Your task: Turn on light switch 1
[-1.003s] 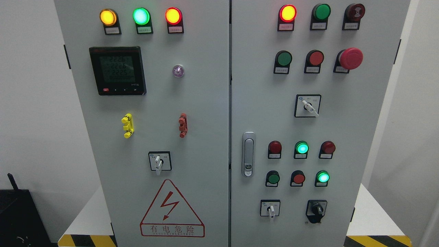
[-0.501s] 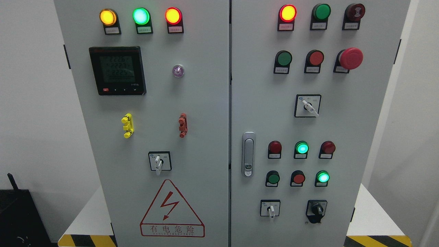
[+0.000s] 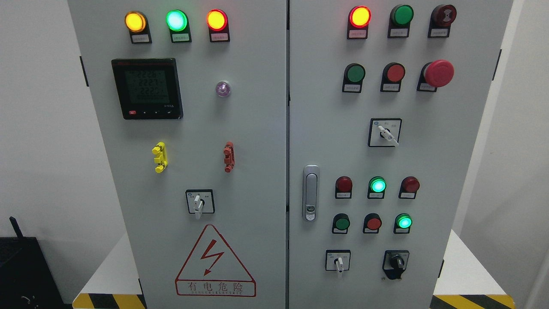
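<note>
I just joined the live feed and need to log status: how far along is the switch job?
Nothing looks done yet. No robot hand shows in the head view, so nothing is in hand. The cabinet stands closed, its rotary switches untouched; labels are too small to tell which is switch 1. Reaching in and turning it is all left.

You are facing a pale grey cabinet point(image 3: 257, 128). Above its black meter point(image 3: 147, 89), amber point(image 3: 135, 21), green point(image 3: 176, 20) and red point(image 3: 217, 19) lamps are glowing. Below the meter, a yellow clip point(image 3: 159, 157) and a red-bordered warning triangle point(image 3: 215, 262) are showing; yellow-black stripes point(image 3: 109, 301) are running along the base.
</note>
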`<action>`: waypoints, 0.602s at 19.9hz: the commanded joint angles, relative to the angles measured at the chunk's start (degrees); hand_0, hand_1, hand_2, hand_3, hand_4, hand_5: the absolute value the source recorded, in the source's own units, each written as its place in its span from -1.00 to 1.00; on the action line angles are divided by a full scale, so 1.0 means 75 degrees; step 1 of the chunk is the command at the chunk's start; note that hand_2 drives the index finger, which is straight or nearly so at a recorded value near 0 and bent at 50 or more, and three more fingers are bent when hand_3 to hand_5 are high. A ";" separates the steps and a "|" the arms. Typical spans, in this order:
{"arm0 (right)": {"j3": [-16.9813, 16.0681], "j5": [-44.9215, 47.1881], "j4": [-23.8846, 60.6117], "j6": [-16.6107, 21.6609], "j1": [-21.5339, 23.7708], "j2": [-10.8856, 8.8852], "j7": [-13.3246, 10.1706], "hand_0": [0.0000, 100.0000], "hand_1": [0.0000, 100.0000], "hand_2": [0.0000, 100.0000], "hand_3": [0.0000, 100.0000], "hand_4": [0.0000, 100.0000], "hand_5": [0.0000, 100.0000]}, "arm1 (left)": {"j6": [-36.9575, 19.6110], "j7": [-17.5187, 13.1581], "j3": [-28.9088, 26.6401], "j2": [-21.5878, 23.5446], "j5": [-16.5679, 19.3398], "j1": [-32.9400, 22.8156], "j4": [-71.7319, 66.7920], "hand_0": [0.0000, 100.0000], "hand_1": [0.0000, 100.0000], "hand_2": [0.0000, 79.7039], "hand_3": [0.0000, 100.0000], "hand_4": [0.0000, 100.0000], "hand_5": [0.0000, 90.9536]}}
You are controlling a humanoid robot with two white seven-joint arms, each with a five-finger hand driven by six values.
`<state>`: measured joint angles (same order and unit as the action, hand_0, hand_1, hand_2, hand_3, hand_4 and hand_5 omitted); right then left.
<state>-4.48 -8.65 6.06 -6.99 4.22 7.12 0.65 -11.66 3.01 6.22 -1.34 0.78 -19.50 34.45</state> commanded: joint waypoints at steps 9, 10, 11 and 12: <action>0.0000 0.0005 0.0001 -0.0006 0.0000 0.0000 0.0007 -0.39 -1.00 -1.00 -1.00 -1.00 -1.00 | -0.0437 -0.0061 -0.0642 0.0389 0.0248 0.0045 0.7052 -0.75 -0.77 -0.56 -0.22 -0.07 -0.66; 0.0000 0.0005 0.0001 -0.0006 0.0000 0.0000 -0.0004 -0.39 -1.00 -1.00 -1.00 -1.00 -1.00 | -0.0449 -0.0061 -0.0665 0.0401 0.0248 0.0126 0.7356 -0.71 -0.72 -0.50 -0.19 -0.04 -0.60; 0.0000 0.0005 0.0001 -0.0006 0.0000 0.0000 -0.0004 -0.39 -1.00 -1.00 -1.00 -1.00 -1.00 | -0.0437 -0.0061 -0.0677 0.0424 0.0236 0.0185 0.7673 -0.64 -0.61 -0.47 -0.16 0.01 -0.48; 0.0000 0.0005 0.0001 -0.0006 0.0000 0.0000 -0.0004 -0.39 -1.00 -1.00 -1.00 -1.00 -1.00 | -0.0425 -0.0061 -0.0677 0.0447 0.0225 0.0197 0.8082 -0.58 -0.52 -0.44 -0.14 0.06 -0.35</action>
<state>-4.48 -8.62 6.06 -6.98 4.22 7.12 0.66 -14.91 2.52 2.13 -0.33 2.49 -19.23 66.43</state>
